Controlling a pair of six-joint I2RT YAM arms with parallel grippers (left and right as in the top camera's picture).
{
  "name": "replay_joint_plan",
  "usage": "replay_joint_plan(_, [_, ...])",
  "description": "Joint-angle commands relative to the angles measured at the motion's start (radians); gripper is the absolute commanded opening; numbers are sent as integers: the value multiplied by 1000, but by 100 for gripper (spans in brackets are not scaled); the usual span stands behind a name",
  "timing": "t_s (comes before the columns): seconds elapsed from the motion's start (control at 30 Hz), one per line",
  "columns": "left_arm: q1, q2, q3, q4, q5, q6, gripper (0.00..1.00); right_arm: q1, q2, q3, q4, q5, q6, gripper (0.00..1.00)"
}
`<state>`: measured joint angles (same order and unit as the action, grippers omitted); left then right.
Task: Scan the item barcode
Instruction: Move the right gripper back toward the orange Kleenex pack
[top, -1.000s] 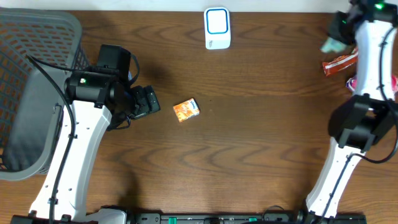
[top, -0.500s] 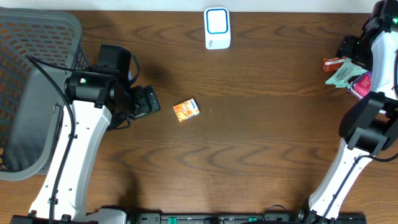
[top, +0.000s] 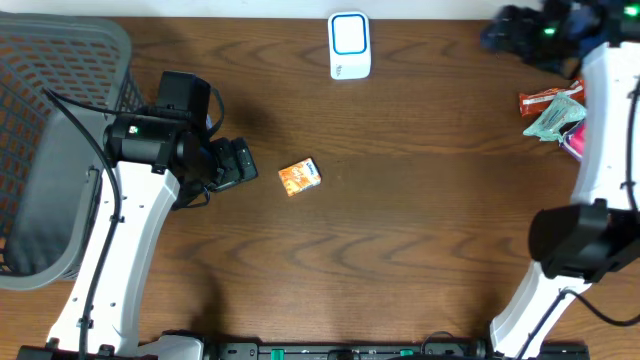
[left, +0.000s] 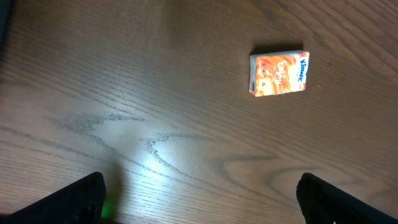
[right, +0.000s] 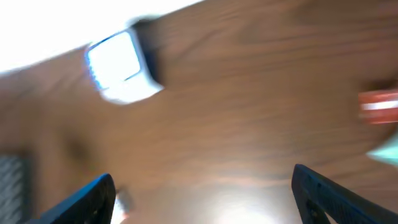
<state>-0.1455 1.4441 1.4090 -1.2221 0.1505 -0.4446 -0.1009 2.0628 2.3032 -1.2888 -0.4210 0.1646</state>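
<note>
Your left gripper (left: 200, 200) is holding its fingers wide apart with nothing between them, and only bare wood is showing under the gap. It is hovering high over the table (top: 420, 220). The orange tissue packet (left: 279, 73) is lying flat ahead of it, off to the right in the wrist view and clear of both fingertips. Seen from overhead, the packet is sitting near the middle of the table, just beyond the gripper's tip and not touching it.

Your right gripper (right: 205, 199) is also showing its fingers spread with nothing caught in them, though its wrist view is blurring badly. It is hanging over the far right corner. The white scanner (right: 121, 65), with its blue-rimmed face, is standing to the left of it by the far edge, well apart from the packet. A red wrapper (top: 545, 100) and a teal wrapper (top: 556, 120) are lying together at the right edge. A grey basket (top: 40, 60) is sitting at the left end.
</note>
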Motion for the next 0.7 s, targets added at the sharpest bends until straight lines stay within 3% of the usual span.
replay_joint_plan(0.0, [3,3,6,-1,-10,6,98,112,44,-9,-70,-119,-68,84])
replay_joint_plan(0.17, [3,3,7,-1,-10,6,98,307,90,-10,-109,-104,-196,82])
replay_joint_plan(0.23, [3,3,7,-1,-10,6,98,392,118,-11,-84,-45,-207,88])
replay_joint_plan(0.27, [3,3,6,-1,-10,6,98,434,134,-11,-71,-7,-207,99])
replay_joint_plan(0.47, [3,3,6,-1,-10,6,98,645,240,-11,-17,286,-205,99])
replay_joint_plan(0.67, [3,3,6,-1,-10,6,98,711,312,-11,23,196,-256,99])
